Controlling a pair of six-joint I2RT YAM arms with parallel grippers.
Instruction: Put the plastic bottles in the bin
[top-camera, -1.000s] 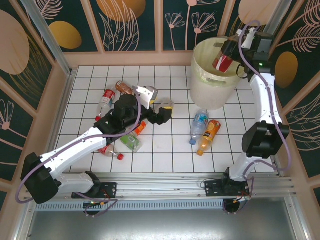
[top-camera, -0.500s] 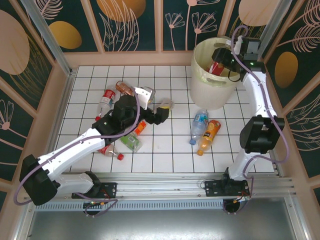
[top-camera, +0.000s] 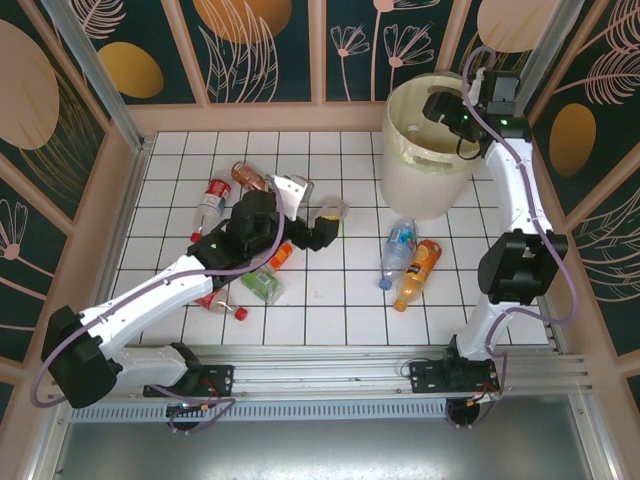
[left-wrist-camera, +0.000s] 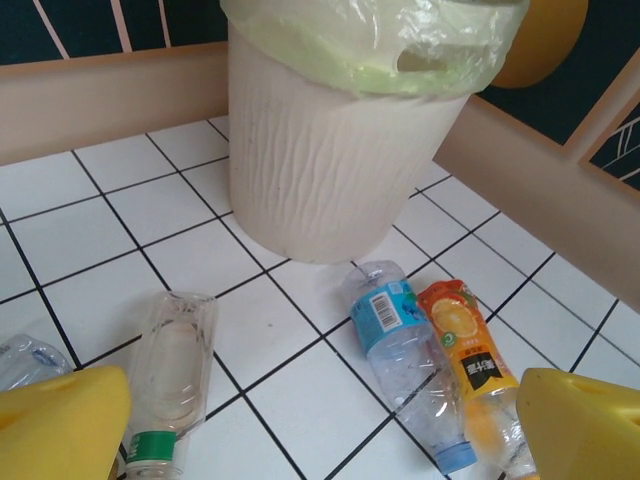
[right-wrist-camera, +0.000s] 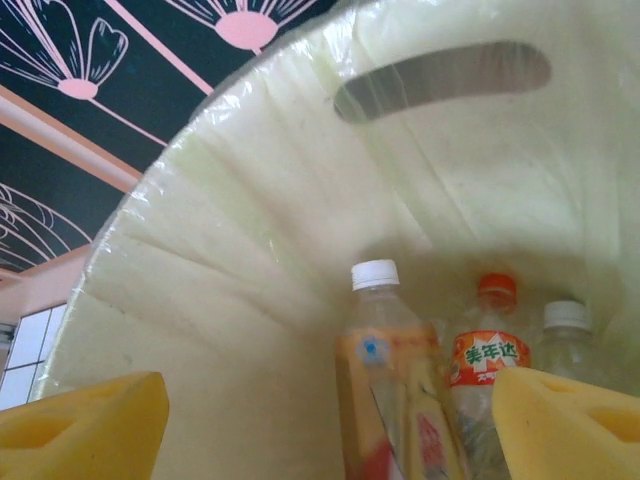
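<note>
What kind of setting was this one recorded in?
Probably a staged robot test cell, not a real home: a white gridded tabletop boxed in by floral-print wall panels, with two arms bolted to an aluminium rail.

White-and-black arms (top-camera: 150, 300), purple cables (top-camera: 574, 298), yellow gripper pads (left-wrist-camera: 60, 425)

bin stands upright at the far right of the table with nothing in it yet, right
No. The bin stands upright at the far right of the table, but it is not empty: the right wrist view shows three inside, a white-capped bottle, an orange-capped bottle and a second white-capped bottle.
</note>
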